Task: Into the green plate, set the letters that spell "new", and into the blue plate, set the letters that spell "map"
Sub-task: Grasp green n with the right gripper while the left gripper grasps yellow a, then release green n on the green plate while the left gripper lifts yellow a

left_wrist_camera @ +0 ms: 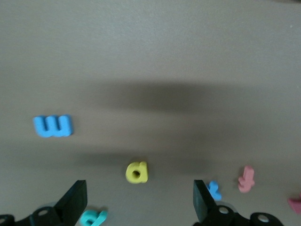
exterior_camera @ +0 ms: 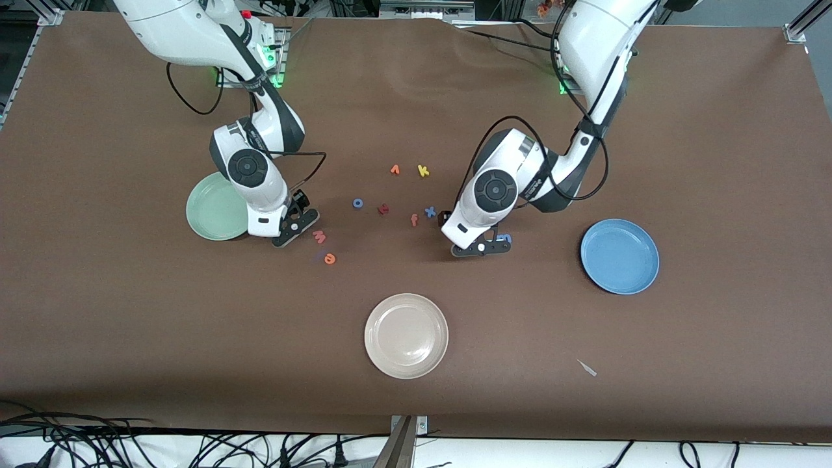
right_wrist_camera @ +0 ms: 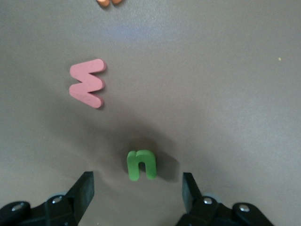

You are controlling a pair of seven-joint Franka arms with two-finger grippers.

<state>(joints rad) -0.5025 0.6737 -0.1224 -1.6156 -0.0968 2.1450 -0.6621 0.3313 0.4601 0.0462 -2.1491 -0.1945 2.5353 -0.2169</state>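
The green "n" (right_wrist_camera: 141, 165) is lying flat on the brown table (exterior_camera: 130, 312), between the parted fingers of the right gripper (right_wrist_camera: 136, 188), with the pink "w" (right_wrist_camera: 87, 83) close by and the orange "e" (exterior_camera: 329, 259) nearer the front camera. The green plate (exterior_camera: 211, 208) is sitting just beside that gripper. The jaws are standing apart and grasping nothing, so the pinch wants centring on the "n" before closing.

The yellow "a" (left_wrist_camera: 137, 172) is lying between the spread, empty fingers of the left gripper (left_wrist_camera: 138, 202), the blue "m" (left_wrist_camera: 53, 126) and teal "p" (left_wrist_camera: 93, 217) around it. The blue plate (exterior_camera: 619, 255) is lying toward the left arm's end.
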